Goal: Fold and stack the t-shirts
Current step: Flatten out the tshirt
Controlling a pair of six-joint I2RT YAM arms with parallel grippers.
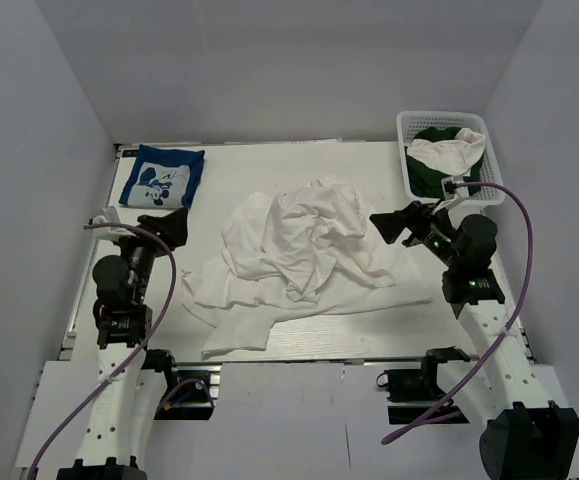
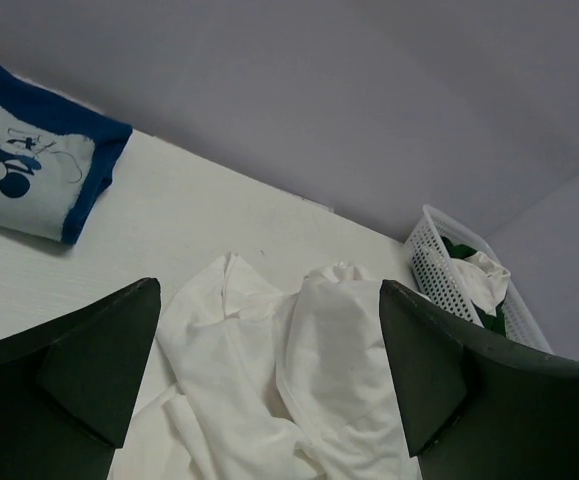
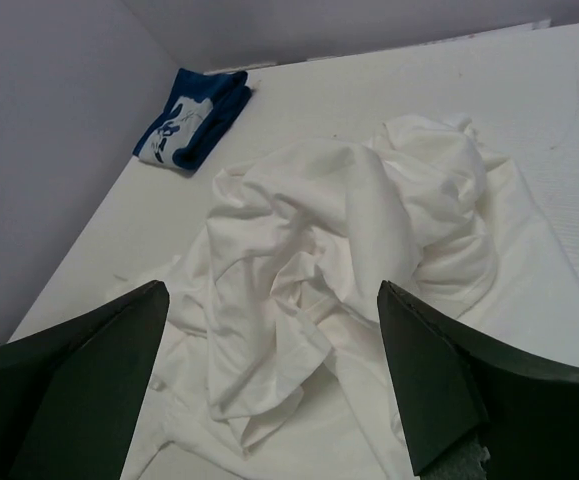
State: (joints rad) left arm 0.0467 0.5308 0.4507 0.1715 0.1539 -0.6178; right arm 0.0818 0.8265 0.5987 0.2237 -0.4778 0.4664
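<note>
The left end effector [image 1: 176,226] and the right end effector [image 1: 381,228] are held wide open, with nothing in them. The white shirt [image 1: 299,250] should be picked up by two edges and pulled flat first. It lies crumpled on the bench [image 1: 269,160] between them, and the folded blue shirt [image 1: 164,175] is set at the far left.

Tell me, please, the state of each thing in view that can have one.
Large plain white cloth t-shirt: unfolded, crumpled in a heap at the centre.
Navy blue cloth t-shirt with white cartoon print: folded, lying flat at the far left.
White plastic mesh basket: holding crumpled green and white cloth.
Left gripper: jaws open, empty.
Right gripper: jaws open, empty.
</note>
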